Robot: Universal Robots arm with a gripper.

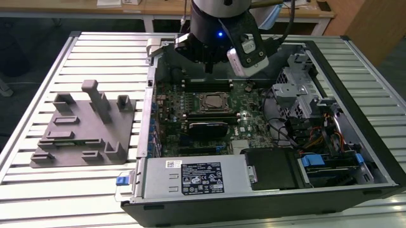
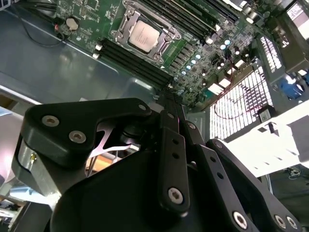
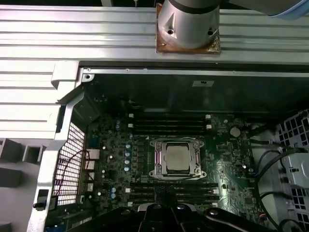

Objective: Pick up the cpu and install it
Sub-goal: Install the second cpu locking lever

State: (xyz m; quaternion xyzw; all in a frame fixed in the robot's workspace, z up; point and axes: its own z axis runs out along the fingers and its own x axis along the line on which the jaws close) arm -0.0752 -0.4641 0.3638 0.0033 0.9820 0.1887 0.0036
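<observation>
Silver-topped square cpu (image 3: 176, 156) sits in its socket, 6 o'clock of the closed, empty black gripper (image 2: 170, 104); latched, it shouldn't shift.

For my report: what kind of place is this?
Probably a robotics lab or test bench: an open computer case lies on a slatted metal table, beside a grey fixture, with wooden desks behind.

Dim case interior, glaring vent grille
</observation>
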